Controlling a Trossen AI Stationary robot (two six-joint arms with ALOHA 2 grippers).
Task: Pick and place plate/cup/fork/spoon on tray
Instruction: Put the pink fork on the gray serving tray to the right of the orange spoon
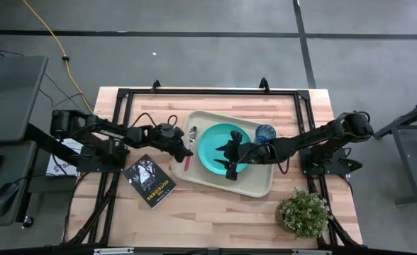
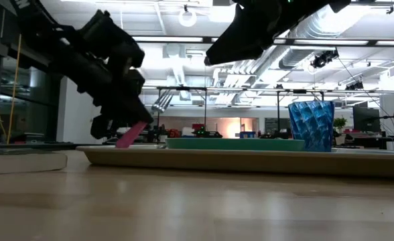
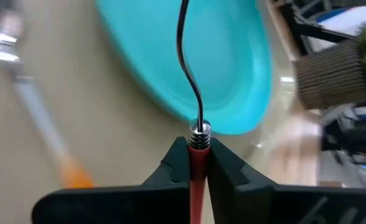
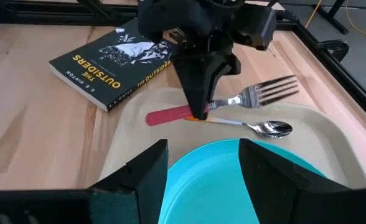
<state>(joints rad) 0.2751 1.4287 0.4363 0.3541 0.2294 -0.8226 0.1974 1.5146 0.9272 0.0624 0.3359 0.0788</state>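
My left gripper (image 1: 184, 146) is shut on the fork (image 4: 233, 102), which has a red-pink handle and silver tines, over the left end of the beige tray (image 1: 254, 185). The orange-handled spoon (image 4: 264, 128) lies flat on the tray beside it. The teal plate (image 1: 212, 145) lies in the tray's middle. The blue cup (image 1: 265, 132) stands upright at the tray's far right. My right gripper (image 4: 203, 163) is open and empty well above the plate. My left gripper pinches the fork's red-pink handle (image 4: 186, 113) between its two fingers, at the end next to the metal neck. The fingers come from above, slanting from the table's left, and lie across the fork. The fork is tilted, tines (image 2: 162, 100) up and handle end (image 2: 126, 137) low by the tray's rim.
A dark book (image 1: 149, 180) lies on the table to the near left of the tray. A potted plant (image 1: 304, 212) stands at the near right. Black frame rails run along the table's far, left and right sides.
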